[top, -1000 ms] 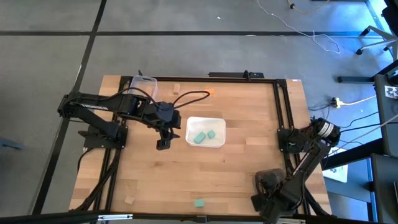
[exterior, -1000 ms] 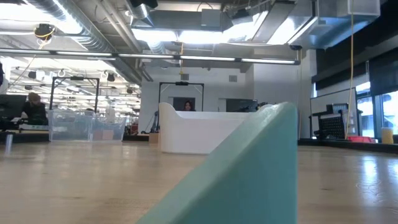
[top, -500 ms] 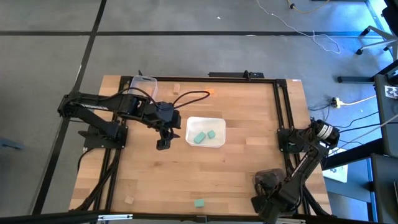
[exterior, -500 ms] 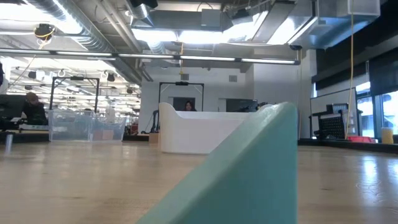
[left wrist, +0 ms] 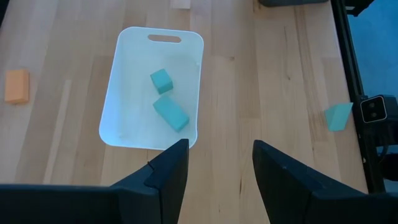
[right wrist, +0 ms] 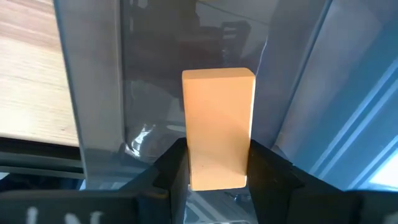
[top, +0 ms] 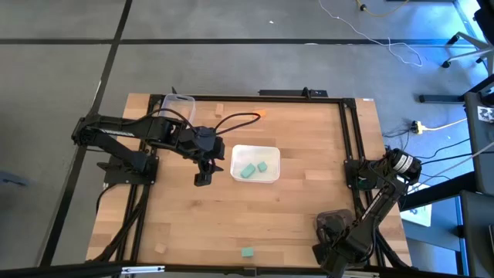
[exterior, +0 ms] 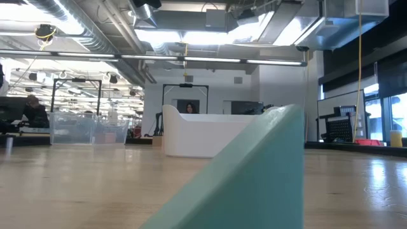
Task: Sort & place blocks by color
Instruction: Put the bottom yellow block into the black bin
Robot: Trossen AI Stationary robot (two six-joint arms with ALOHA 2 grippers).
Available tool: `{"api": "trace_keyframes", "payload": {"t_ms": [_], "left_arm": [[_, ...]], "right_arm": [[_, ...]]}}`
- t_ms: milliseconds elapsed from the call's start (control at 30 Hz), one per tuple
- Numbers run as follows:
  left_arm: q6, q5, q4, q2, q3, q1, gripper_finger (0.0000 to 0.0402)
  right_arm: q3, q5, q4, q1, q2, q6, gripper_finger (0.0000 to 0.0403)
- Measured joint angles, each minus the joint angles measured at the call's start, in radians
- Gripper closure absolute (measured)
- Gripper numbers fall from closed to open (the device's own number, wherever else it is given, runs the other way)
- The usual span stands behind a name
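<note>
You're looking at a pale wood-grain bench (top: pixel 293 201) with plank lines, framed in black. The white tray (left wrist: pixel 134 93) holds two teal green blocks (left wrist: pixel 166 99); a third teal block (left wrist: pixel 338 116) sits apart, filling the low view as a teal wedge. An orange block (left wrist: pixel 16 86) lies on the bench. Your right claw (right wrist: pixel 217 177) is dark and grips a pale orange-tan block (right wrist: pixel 219 127). The left claw (left wrist: pixel 217 168) is black. The floor is grey.

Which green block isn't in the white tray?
The green block at the table's near edge, also seen close up in the low view. It sits alone on the bare wood, while the other two green blocks lie inside the white tray.
</note>
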Motion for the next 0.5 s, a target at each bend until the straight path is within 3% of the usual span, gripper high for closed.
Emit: {"api": "trace_keyframes", "payload": {"t_ms": [500], "left_arm": [[0.001,0.000,0.000,0.000,0.000,0.000,0.0231]], "right_arm": [[0.000,0.041,0.029,0.000,0.000,-0.056,0.0275]]}}
